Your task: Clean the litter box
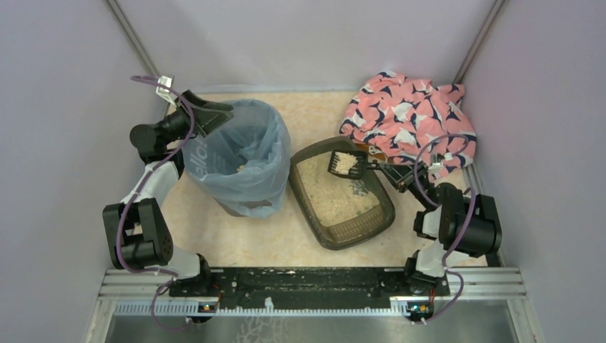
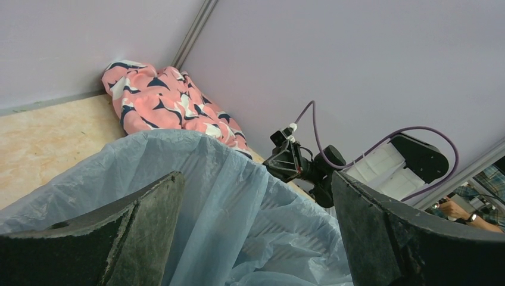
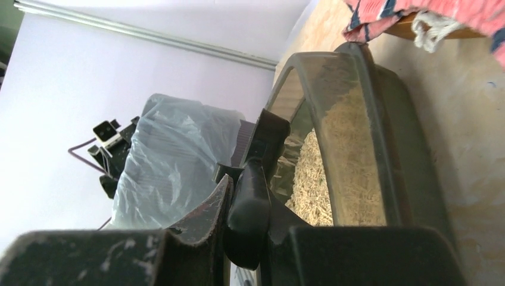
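At the middle of the counter (image 1: 236, 244), just right of the bin (image 1: 246, 163), lies the litter box (image 1: 344, 200) — set at a slant, beige litter across its floor. The right jaws are clamped on the handle of the scoop (image 1: 343, 166), held loaded over the box's far end. The left jaws stand apart at the bin's bag rim. The step in hand looks like carrying a scoopful out. Next comes a level sweep left to the bin — any tilt would spill litter on the counter.
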You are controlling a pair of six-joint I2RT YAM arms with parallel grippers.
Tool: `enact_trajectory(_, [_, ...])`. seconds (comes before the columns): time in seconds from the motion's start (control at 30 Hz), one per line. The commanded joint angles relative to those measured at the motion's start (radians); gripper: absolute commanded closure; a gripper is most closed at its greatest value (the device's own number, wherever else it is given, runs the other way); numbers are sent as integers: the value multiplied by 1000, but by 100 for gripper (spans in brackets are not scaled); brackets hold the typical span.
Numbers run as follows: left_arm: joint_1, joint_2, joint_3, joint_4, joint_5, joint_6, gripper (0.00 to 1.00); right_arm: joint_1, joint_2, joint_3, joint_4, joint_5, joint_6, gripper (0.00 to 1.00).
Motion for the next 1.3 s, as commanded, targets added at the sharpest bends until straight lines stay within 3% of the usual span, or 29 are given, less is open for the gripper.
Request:
enact_trajectory(0.0, [-6,-19,11,15,12,20,1,-27,-79,-33,173,39,-25,100])
enact_trajectory(0.07, [-7,-25,14,-2,1,33,1,54,-74,-1,172,-2,-46,100])
enact_trajectory(0.17, [-8,-23,12,-9,9,34,1,-27,-138,-55,183,50,-56,100])
enact_trajectory(0.27, [-9,-25,18,-7,4,32,1,36,-156,-11,151,-5,-90,100])
enact_trajectory(0.37, [-9,-25,11,13,7,18,1,-2,-152,-32,166,11,-75,100])
enact_trajectory(0.6, [-14,-36,14,-32,2,54,1,40,-139,-32,184,-9,-78,100])
enact_trajectory(0.7, [-14,-35,15,-30,14,53,1,-29,-171,-56,174,8,-83,100])
enact_trajectory(0.8, [-16,-38,17,-46,2,66,1,18,-176,-39,185,-30,-83,100])
enact_trajectory(0.9, [-15,-38,13,-40,10,64,1,-38,-209,-77,185,4,-87,100])
enact_trajectory(1.0, [-17,-41,18,-55,3,74,1,91,-216,-65,185,-14,-114,100])
enact_trajectory(1.07, [-16,-39,15,-49,8,70,1,39,-254,-103,183,15,-125,100])
enact_trajectory(1.17, [-18,-40,17,-51,2,70,1,92,-269,-83,179,-8,-157,100])
enact_trajectory(1.27, [-20,-37,12,-37,7,60,1,43,-303,-105,181,9,-170,100])
